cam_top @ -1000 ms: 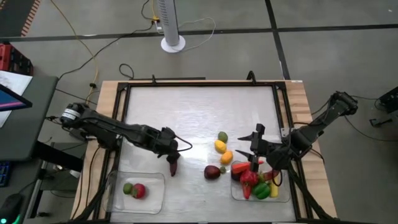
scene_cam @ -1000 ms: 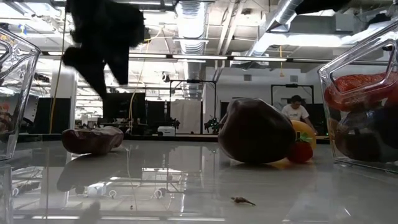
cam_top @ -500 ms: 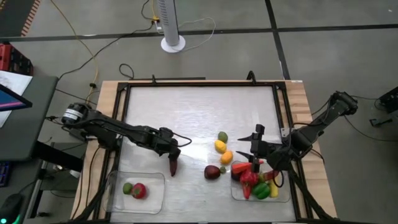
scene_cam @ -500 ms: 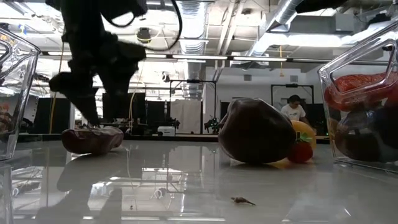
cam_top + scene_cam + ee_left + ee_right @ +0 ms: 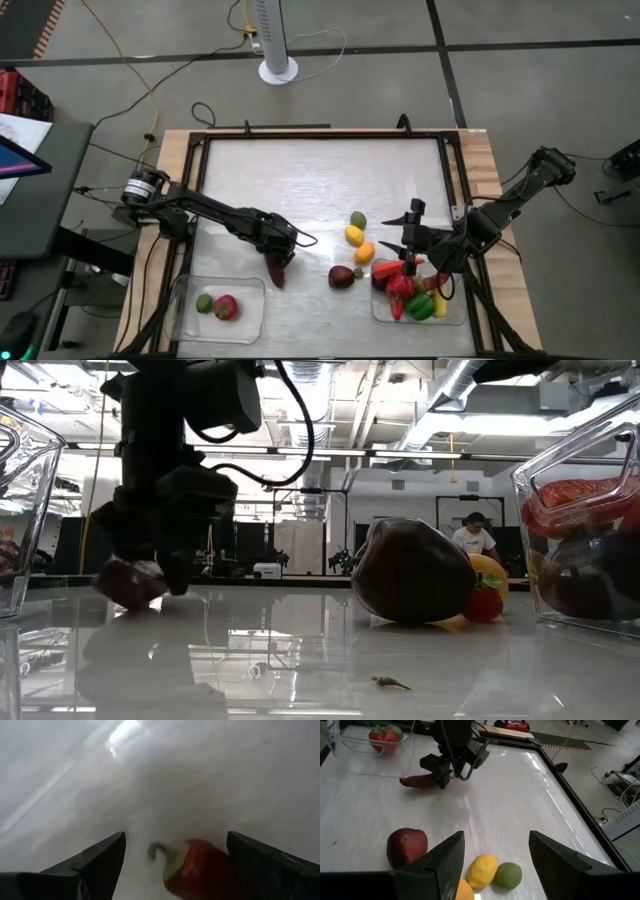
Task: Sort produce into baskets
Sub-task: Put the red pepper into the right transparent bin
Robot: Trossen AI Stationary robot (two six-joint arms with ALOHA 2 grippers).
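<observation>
Left gripper (image 5: 279, 258) down at table level over a dark red chili pepper (image 5: 276, 270), fingers spread wide, one to each side of the fruit, not yet closed. In the left wrist view, pepper (image 5: 200, 870) between the two dark fingers (image 5: 100, 860), nearer one finger than the other; green stem end pointing away from the wrist, long axis slanting across the reach of the arm, so closing more along the length. Contact between pads and skin: cannot tell. Pepper location: on the bare table (image 5: 320, 180), just beyond the far rim of the left basket (image 5: 185, 312), which holds a lime and a red apple. Appearance: elongated, tapered, glossy, deep red with a curled pale-green stalk; likely slippery under a pinch. Left arm clearly the nearer one. Right gripper (image 5: 410, 240) hovering above the inner edge of the right basket (image 5: 455, 318), well apart from the pepper, fingers wide and holding nothing. Between the arms, loose on the table: a dark maroon piece (image 5: 341, 276), a yellow piece (image 5: 353, 235), an orange piece (image 5: 364, 253) and a green piece (image 5: 358, 219).
</observation>
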